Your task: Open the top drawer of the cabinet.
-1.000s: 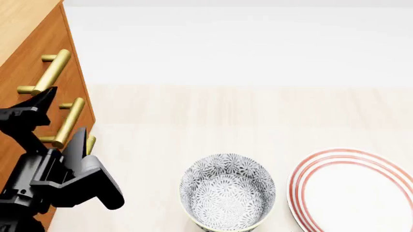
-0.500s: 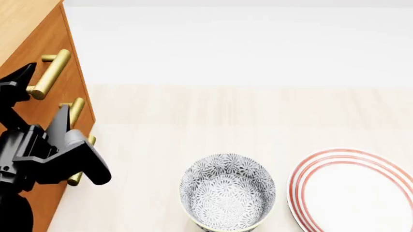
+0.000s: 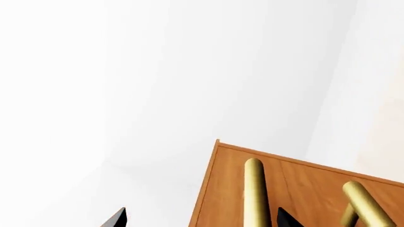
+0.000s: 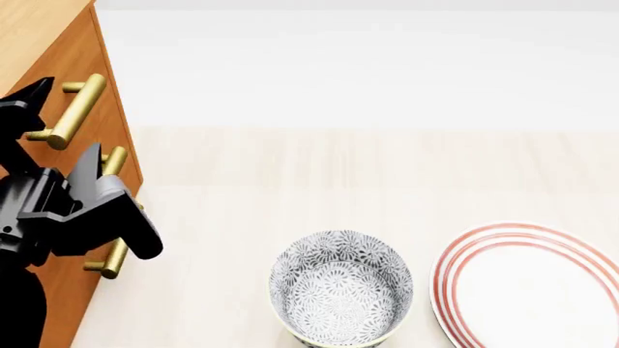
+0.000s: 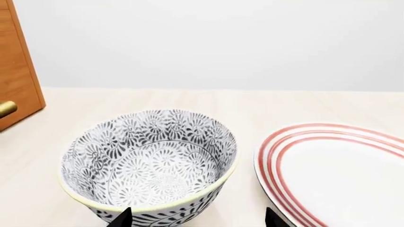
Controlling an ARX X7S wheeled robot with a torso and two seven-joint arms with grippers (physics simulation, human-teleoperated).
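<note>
The cabinet point(image 4: 34, 25) stands at the left edge of the head view, orange-brown, with three brass bar handles down its front. The top drawer point(image 4: 89, 61) looks flush with the front; its handle point(image 4: 77, 105) is the uppermost. My left gripper point(image 4: 64, 122) is open, its black fingertips straddling that handle's near end without touching it. In the left wrist view the top handle point(image 3: 254, 189) lies between the open tips of the left gripper point(image 3: 200, 220), close to one fingertip, against the drawer front point(image 3: 224, 189). My right gripper point(image 5: 197, 218) is open and empty, just before the bowl.
A black-and-white patterned bowl point(image 4: 341, 286) sits on the pale table point(image 4: 387, 167), with a red-ringed white plate point(image 4: 532, 290) to its right. The middle handle point(image 4: 113, 161) and bottom handle point(image 4: 111, 259) lie below my left gripper. The middle handle also shows in the left wrist view point(image 3: 363, 203).
My left gripper has moved up the cabinet front, from around the middle handle to the top handle, staying open. The bowl and plate have not moved.
</note>
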